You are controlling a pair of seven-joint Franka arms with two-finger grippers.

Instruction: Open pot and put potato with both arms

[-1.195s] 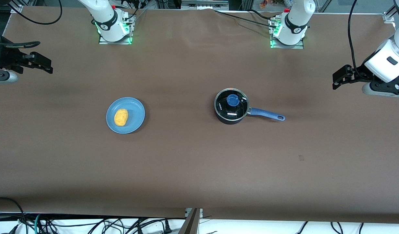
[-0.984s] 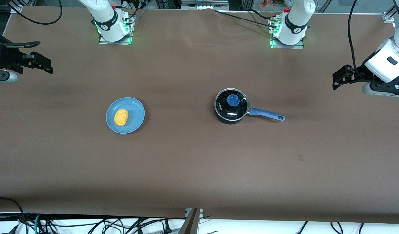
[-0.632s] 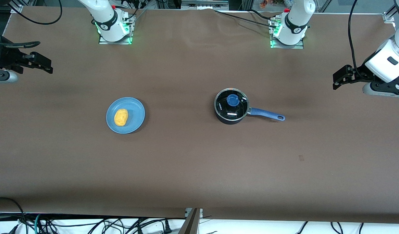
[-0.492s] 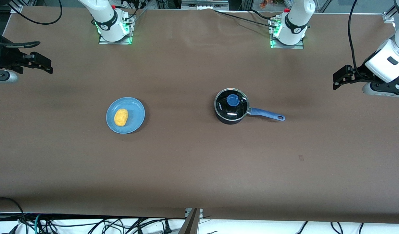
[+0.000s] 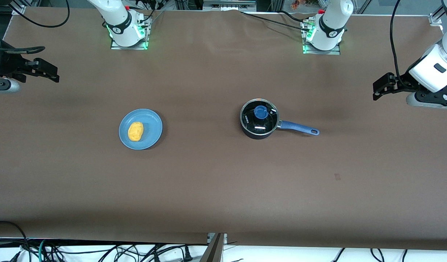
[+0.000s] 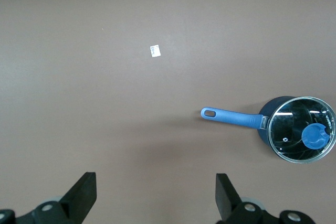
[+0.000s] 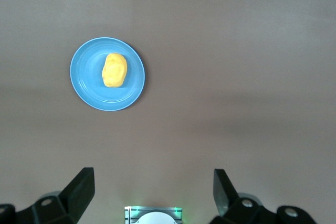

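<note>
The pot (image 5: 249, 130), a small black saucepan with a long blue handle (image 5: 299, 128), stands mid-table toward the left arm's end. Its clear glass lid (image 5: 259, 123) with a blue knob (image 5: 260, 112) is on it. It also shows in the left wrist view (image 6: 265, 124). The potato (image 5: 135, 131) lies on a light-blue plate (image 5: 152, 127) toward the right arm's end, and also shows in the right wrist view (image 7: 114, 70). My left gripper (image 5: 379, 90) (image 6: 156, 198) is open, empty and high above the table. My right gripper (image 5: 50, 72) (image 7: 154, 195) is likewise open, empty and high up.
A small pale tag (image 5: 337, 177) lies on the brown table nearer the front camera than the pot handle; it also shows in the left wrist view (image 6: 154, 51). The arm bases (image 5: 128, 32) (image 5: 323, 31) glow green. Cables hang along the table's front edge.
</note>
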